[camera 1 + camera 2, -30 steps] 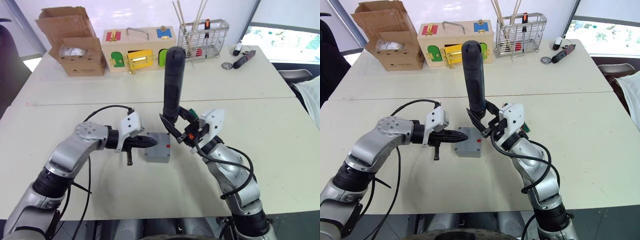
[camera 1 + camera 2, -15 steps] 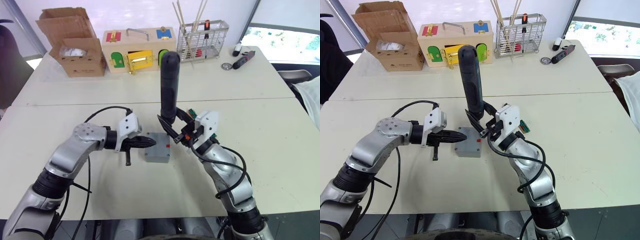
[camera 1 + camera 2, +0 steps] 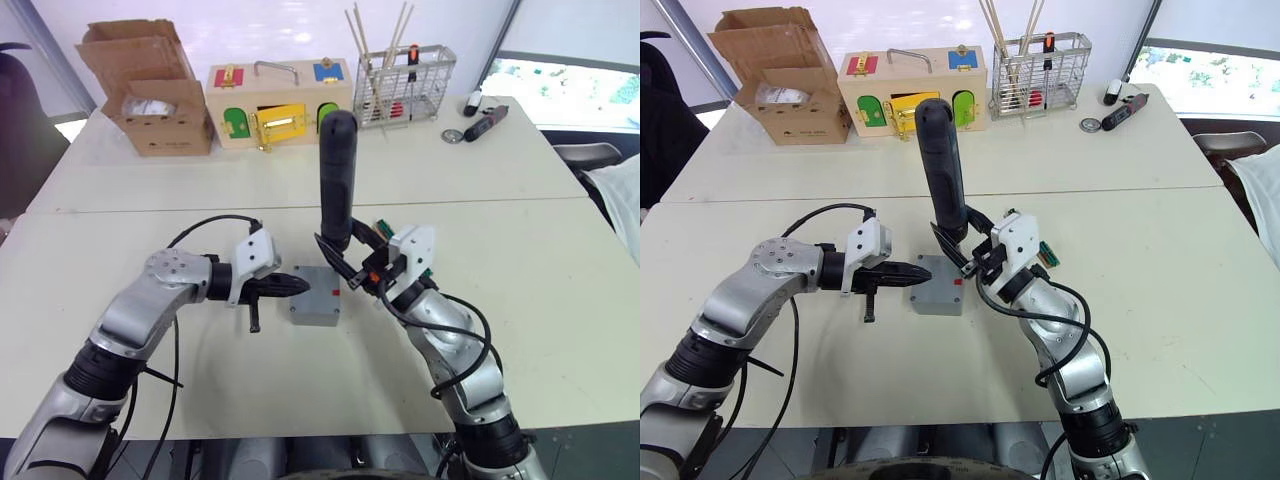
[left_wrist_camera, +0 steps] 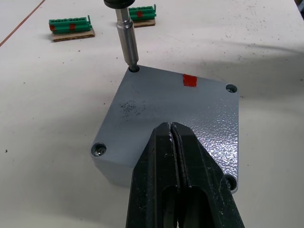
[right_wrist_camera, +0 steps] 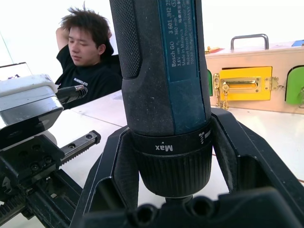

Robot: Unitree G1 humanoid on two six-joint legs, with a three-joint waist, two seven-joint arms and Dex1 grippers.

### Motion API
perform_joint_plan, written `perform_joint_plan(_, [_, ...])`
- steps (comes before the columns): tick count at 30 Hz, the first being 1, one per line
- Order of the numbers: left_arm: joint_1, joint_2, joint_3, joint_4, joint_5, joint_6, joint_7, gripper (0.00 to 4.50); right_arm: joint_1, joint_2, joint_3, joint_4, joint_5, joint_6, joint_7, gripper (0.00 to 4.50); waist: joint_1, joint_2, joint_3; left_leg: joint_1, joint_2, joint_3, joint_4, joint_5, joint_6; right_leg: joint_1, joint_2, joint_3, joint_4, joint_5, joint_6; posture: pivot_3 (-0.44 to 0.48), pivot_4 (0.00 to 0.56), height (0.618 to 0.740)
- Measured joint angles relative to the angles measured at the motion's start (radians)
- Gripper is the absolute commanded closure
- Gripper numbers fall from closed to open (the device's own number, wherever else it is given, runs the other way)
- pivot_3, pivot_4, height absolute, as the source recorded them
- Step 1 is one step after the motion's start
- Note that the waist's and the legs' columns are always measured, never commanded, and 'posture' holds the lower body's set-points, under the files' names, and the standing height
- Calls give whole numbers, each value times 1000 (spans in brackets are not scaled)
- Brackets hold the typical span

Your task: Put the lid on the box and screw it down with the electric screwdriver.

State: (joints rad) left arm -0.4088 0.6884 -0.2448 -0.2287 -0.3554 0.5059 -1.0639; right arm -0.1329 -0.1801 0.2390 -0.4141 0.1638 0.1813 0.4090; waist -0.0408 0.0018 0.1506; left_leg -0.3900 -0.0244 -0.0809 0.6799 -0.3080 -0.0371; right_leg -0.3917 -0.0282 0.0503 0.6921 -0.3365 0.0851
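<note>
**A:** So, from the head camera, where does the box [image 3: 316,296] sit?

**B:** On the table [image 3: 560,300], between the two arms, with the lid [image 4: 175,111] already seated on it. The left gripper [image 3: 297,287] lies low at the box's left edge with its jaws shut and empty, probably bracing the box so it cannot spin. The right gripper [image 3: 345,262] stands at the box's far right corner, jaws clamped round the lower end of the electric screwdriver [image 3: 337,170], which rises almost upright above the box.

**A:** And the left wrist camera?

**B:** The closed fingers [image 4: 178,180] rest over the lid's near edge. The metal bit [image 4: 128,40] sits in the corner hole farthest from them, so I judge that screw is the one being driven. A screw head shows in another corner [image 4: 99,150]. A red mark [image 4: 190,80] lies on the lid, and two green terminal blocks [image 4: 71,26] sit on the table beyond the box.

**A:** The right wrist camera?

**B:** The jaws grip the screwdriver's collar from both sides, holding it vertical over the hole. Behind the screwdriver, a seated person [image 5: 88,57] and the wooden box with coloured doors [image 5: 251,85].
</note>
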Motion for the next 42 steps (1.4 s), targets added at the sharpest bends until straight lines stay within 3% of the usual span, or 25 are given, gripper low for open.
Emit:
perform_joint_plan(18, [-17,-5,-32,-13,40,7,5,4500,19,-56,-3,-6,-3,15,31,2609,7,-3,-9,4,0,-1,-2,0,0,7,0,-1,-5,0,0,0,150,740])
perform_joint_plan(27, [-18,-5,-45,-15,50,31,4,4500,32,-82,8,-18,-3,36,47,2609,8,-4,-11,34,0,-1,-18,-1,2,34,0,0,-20,-2,-1,0,150,740])
perform_joint_plan(42, [-17,-12,-52,-29,52,50,15,4500,21,-89,6,-22,-19,70,29,2609,26,-6,-15,34,0,-2,-19,-2,3,35,-1,-1,-26,-2,-1,0,150,740])
